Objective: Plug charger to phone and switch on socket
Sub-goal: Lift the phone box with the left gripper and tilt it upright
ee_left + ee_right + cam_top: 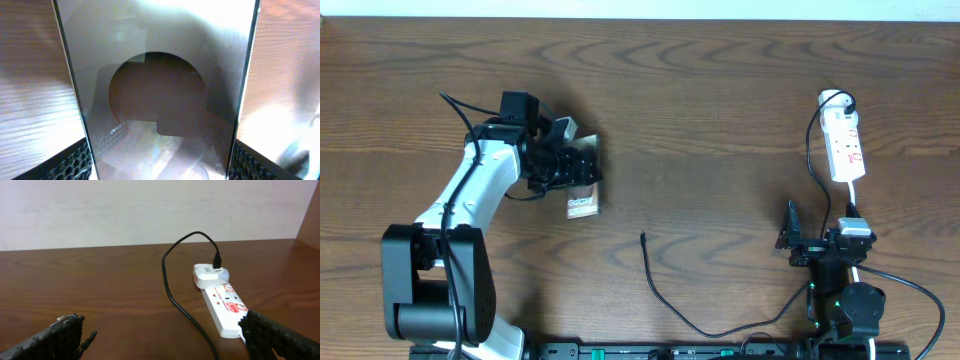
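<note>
L gripper [567, 166] pinches phone [585, 192], upper left. R gripper [822, 236] spread, lower right, below socket [844, 146]. Charger [665, 298] lies bottom centre.

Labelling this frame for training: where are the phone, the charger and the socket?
phone [160, 60]: left wrist view, middle of its glossy face.
charger [170, 292]: right wrist view, cable stretch left of the socket.
socket [845, 150]: overhead view, middle of the white strip.

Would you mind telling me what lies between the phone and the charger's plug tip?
Nothing but bare table separates the phone and plug tip in the overhead view.
</note>
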